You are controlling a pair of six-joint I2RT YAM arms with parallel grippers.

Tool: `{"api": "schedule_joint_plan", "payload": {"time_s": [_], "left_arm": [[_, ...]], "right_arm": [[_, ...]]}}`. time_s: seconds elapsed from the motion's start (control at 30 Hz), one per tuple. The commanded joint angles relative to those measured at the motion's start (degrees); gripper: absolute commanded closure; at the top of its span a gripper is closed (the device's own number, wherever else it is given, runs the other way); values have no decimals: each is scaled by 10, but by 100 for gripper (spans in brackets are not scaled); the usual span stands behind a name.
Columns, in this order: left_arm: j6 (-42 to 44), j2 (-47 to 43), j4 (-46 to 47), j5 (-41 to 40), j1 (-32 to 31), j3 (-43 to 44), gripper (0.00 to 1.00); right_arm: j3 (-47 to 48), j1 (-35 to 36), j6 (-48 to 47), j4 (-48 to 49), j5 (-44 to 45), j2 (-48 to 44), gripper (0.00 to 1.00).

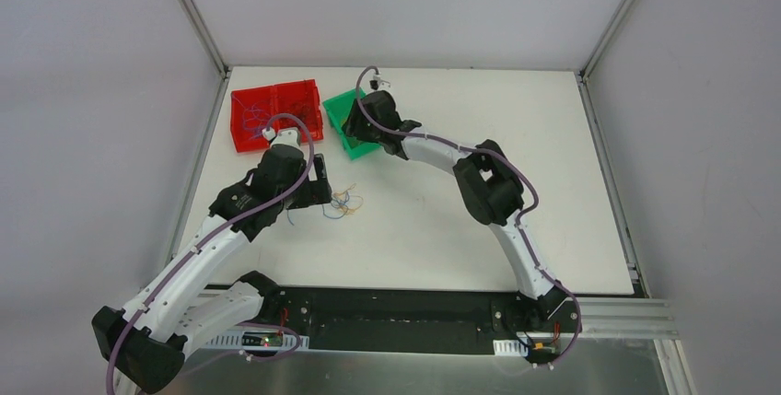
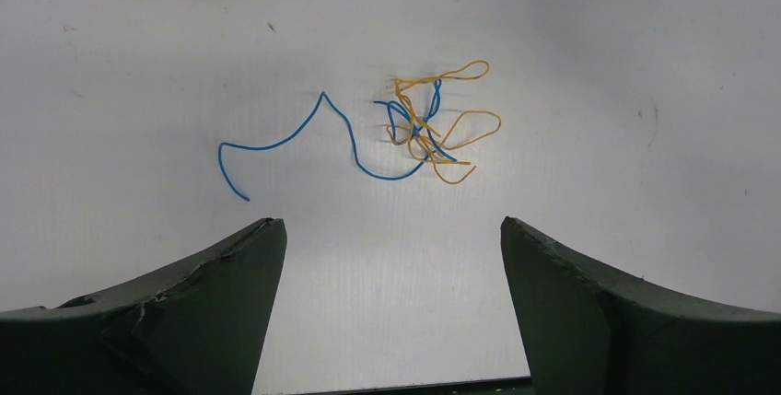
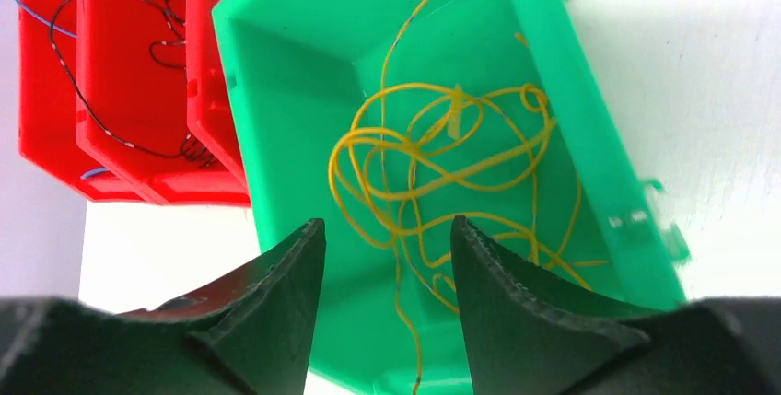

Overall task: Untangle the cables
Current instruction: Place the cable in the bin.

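A small clump of yellow-orange cables (image 2: 448,123) knotted with a blue cable (image 2: 323,96) lies on the white table; the blue strand trails off to the left. The same clump (image 1: 345,203) shows in the top view just right of my left gripper (image 1: 318,183). The left gripper (image 2: 391,225) hovers short of the clump, open and empty. My right gripper (image 3: 387,225) hangs over the green bin (image 3: 562,110) with its jaws apart. Several loose yellow cables (image 3: 433,151) lie in that bin, and one strand runs down between the jaws without being pinched.
A red bin (image 1: 276,100) with two compartments stands left of the green bin (image 1: 337,103) at the back of the table. Thin dark and blue wires lie in the red bin (image 3: 120,91). Grey walls enclose the table on three sides.
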Motion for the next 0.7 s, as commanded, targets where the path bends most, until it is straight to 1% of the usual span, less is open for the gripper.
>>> {"api": "schedule_joint_plan", "payload": {"time_s": [0.0, 0.1, 0.17, 0.27, 0.33, 0.47, 0.67], "left_arm": [[6, -4, -2, -13, -3, 20, 10], [6, -3, -2, -17, -3, 19, 10], [6, 0, -3, -17, -3, 19, 10], [8, 6, -4, -19, -3, 20, 10], [8, 11, -7, -22, -3, 24, 10], [7, 26, -8, -28, -3, 34, 10], [3, 55, -7, -39, -3, 45, 6]], "right_arm": [[14, 13, -31, -41, 49, -60, 43], [25, 26, -58, -49, 70, -81, 40], [41, 38, -79, -59, 94, -90, 33], [46, 60, -114, -76, 131, -107, 27], [32, 69, -129, -74, 141, -123, 25], [-17, 72, -127, -65, 130, -166, 23], [-93, 65, -126, -65, 112, -234, 14]]}}
